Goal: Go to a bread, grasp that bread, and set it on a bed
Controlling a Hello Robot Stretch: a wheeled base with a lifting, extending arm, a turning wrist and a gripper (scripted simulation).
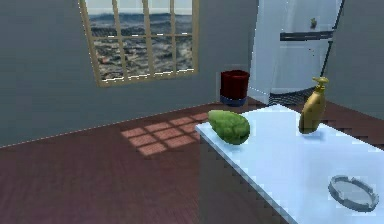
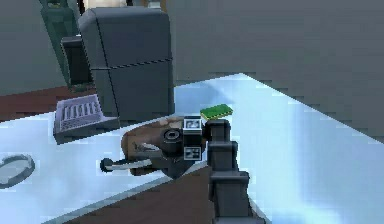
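My gripper (image 2: 108,165) reaches out over the pale blue-white tabletop (image 2: 300,130), its dark body left of the two white marker squares (image 2: 190,138). A dark brown, round, flattish thing (image 2: 150,131) lies on the table right at and behind the gripper. I cannot tell whether the gripper holds anything. The arm's dark bar (image 2: 226,185) rises from the arm side view's bottom edge. In the forward view the same table (image 1: 290,160) runs along the right.
On the table stand a green oval fruit (image 1: 228,127), a yellowish bottle (image 1: 314,106) and a metal ring-shaped dish (image 1: 352,190). A small green item (image 2: 215,112), a grey ribbed box (image 2: 80,114) and a dark grey appliance (image 2: 125,60) flank the gripper. A window (image 1: 140,38) and a red bin (image 1: 235,85) lie ahead across open brown floor.
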